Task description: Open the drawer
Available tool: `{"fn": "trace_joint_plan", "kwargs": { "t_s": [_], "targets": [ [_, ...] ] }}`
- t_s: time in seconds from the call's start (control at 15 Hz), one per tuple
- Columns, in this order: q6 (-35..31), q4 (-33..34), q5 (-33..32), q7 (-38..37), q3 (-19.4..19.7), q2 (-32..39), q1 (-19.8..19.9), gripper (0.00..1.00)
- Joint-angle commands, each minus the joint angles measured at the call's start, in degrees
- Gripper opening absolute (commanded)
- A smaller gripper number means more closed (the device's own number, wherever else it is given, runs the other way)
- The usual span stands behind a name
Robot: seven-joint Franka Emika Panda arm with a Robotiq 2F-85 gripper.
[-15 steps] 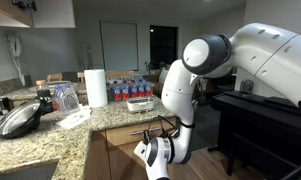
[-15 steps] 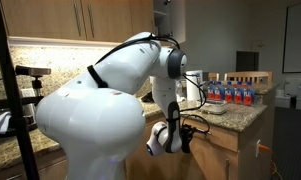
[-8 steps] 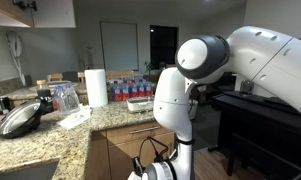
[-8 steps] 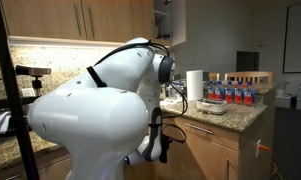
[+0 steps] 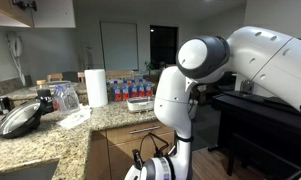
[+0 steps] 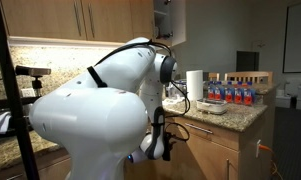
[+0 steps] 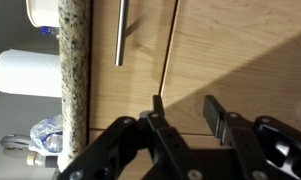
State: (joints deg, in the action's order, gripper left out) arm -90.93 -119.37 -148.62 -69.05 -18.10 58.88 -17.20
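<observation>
Hand (image 7: 185, 108) has dropped away from the bar handle (image 7: 120, 32) over the last second. It now sits lower, in front of the cabinet door (image 7: 240, 45), fingers parted with nothing between them. Drawer (image 7: 145, 70), just under the granite worktop (image 7: 75, 95) edge, looks flush and no tray shows. My read: not open yet, needs a re-grab. On the worktop: paper towel roll (image 5: 95, 87), bottles (image 5: 128, 89), dark pan (image 5: 18, 118). Kitchen, wood wall cabinets (image 6: 90, 20).

Exterior views — over the counter (image 5: 50, 135), behind the arm (image 6: 90, 120) — share the towel roll (image 5: 95, 87); wrist view hugs the cabinet (image 7: 240, 50).
</observation>
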Motion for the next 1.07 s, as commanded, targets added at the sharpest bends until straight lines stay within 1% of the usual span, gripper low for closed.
{"fn": "trace_joint_plan", "kwargs": {
  "t_s": [0.0,0.2,0.27,0.33,1.0],
  "targets": [
    [-0.8,-0.1,0.8,1.9,0.3,-1.9,1.6,0.77],
    [-1.4,1.0,0.7,2.3,1.1,-2.4,2.6,0.95],
    [-1.7,1.4,0.6,2.3,1.5,-2.6,2.9,0.99],
    [-1.8,1.3,0.6,2.2,1.7,-3.0,3.3,1.00],
    [-5.2,4.3,0.5,4.0,4.3,-5.4,6.0,1.00]
  ]
}}
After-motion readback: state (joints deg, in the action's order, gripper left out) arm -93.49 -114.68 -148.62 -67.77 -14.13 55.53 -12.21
